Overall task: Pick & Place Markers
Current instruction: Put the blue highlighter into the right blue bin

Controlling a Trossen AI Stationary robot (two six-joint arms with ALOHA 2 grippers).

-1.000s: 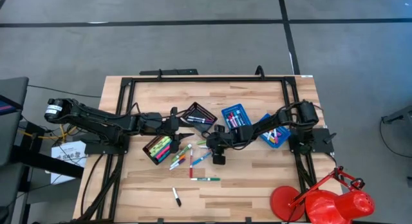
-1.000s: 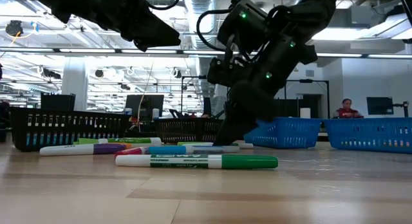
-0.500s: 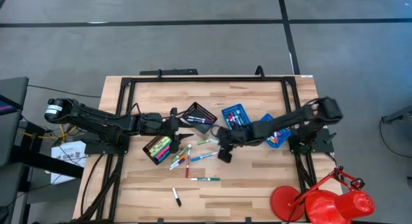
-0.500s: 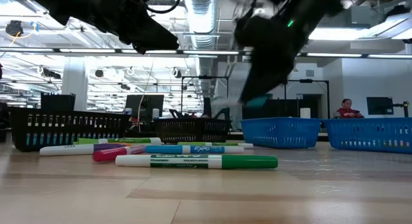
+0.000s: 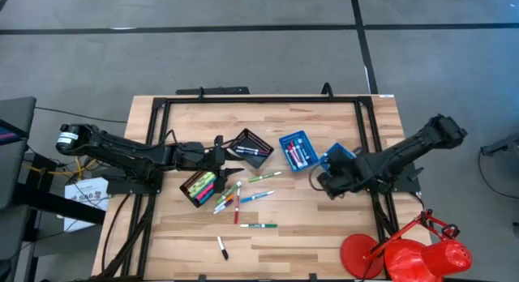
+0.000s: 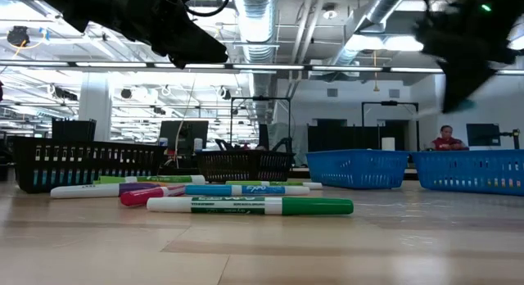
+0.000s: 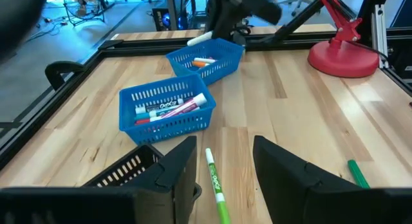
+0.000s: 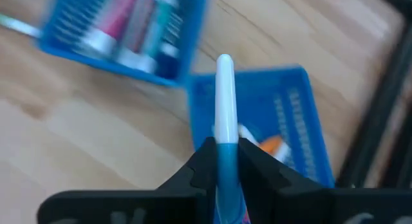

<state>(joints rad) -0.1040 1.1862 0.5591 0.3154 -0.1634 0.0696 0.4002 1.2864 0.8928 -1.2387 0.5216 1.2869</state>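
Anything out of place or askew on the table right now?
One black-capped marker lies alone near the table's front edge, apart from the loose markers piled beside the black tray. The blue trays sit at skewed angles. The right gripper holds a marker above one.
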